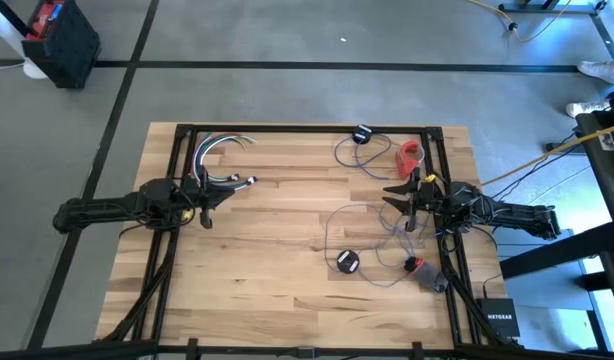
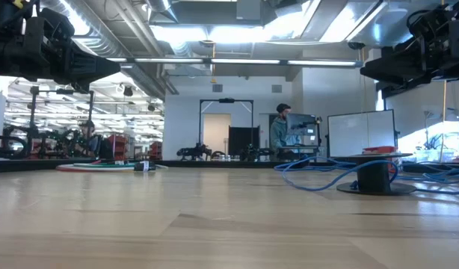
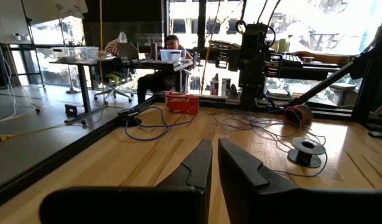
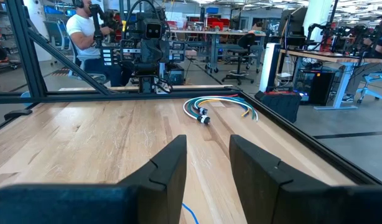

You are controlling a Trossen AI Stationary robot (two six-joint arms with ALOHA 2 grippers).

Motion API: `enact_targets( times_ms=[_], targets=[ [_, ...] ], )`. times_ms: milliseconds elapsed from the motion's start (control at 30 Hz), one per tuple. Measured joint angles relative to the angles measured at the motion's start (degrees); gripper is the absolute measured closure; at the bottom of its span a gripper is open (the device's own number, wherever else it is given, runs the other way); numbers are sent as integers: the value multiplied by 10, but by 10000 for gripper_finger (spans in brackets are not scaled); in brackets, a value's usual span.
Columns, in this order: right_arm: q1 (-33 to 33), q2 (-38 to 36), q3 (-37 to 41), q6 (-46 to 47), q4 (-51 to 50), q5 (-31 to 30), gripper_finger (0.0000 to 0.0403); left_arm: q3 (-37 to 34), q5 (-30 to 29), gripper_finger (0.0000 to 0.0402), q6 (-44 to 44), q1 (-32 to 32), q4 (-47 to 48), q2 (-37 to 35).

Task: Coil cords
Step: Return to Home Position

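Note:
A thin bluish cord (image 1: 372, 228) lies in loose loops on the table's right half, under and in front of my right gripper (image 1: 389, 195). It ends in a round black disc (image 1: 347, 261) lying flat on the wood, also seen from the left wrist as the disc (image 3: 305, 151). A second bluish loop (image 1: 349, 152) lies near the far edge by a second round black disc (image 1: 363, 133). My right gripper (image 4: 206, 138) is open and level, with nothing between its fingers. My left gripper (image 1: 225, 190) hovers at the left, and the left gripper (image 3: 214, 142) is shut and empty.
A bundle of coloured cables (image 1: 222, 148) lies at the far left. A red object (image 1: 411, 153) sits at the far right, and a red, black and grey piece (image 1: 427, 272) at the near right. A black frame rail (image 1: 307, 128) borders the table. Bare wood spans the middle.

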State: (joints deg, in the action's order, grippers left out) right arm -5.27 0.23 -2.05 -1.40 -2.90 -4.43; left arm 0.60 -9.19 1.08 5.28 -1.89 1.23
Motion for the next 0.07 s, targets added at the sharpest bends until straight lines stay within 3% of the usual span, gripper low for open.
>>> enact_targets(
  times_ms=[67],
  targets=[
    [0,0,0,0,0,0,276,0,0,380,0,0,0,0]
  ],
)
